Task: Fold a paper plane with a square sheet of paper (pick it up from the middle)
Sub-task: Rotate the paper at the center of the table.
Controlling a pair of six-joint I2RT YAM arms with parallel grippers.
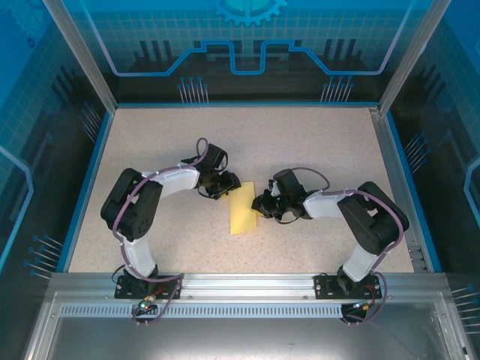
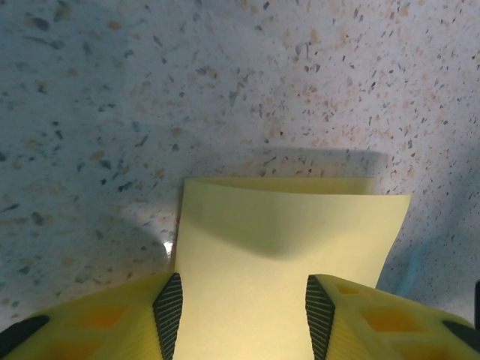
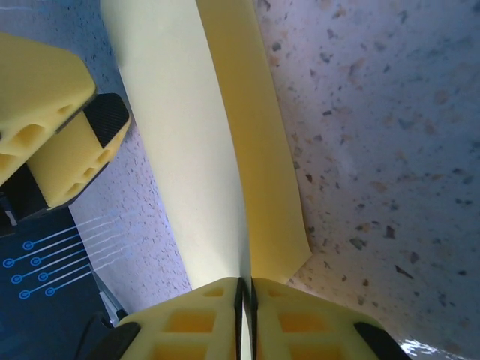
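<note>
Yellow and doubled into a narrow strip, the sheet of paper [image 1: 241,214] lies near the middle of the speckled table [image 1: 322,142], between the two arms. Judging by the shape, the first lengthwise fold of the plane is made or being made, and no pointed nose is formed yet.

From its wrist camera, the right gripper [image 3: 246,289] has its jaws pressed together on the paper's edge, only the upper layer running into the seam between them. That pinch probably serves to hold the upper layer over the lower one and stop the strip from sliding while the other arm works. The upper layer bows slightly off the lower one, so the crease does not look fully flattened.

The left gripper [image 2: 244,304] sits at the far end of the strip with its jaws apart, the paper [image 2: 289,247] passing between the black pads without being squeezed. Its yellow fingers [image 3: 45,90] also show beside the strip in the right wrist view. Straddling the sheet this way lets it close on the paper or press along the fold next.
</note>
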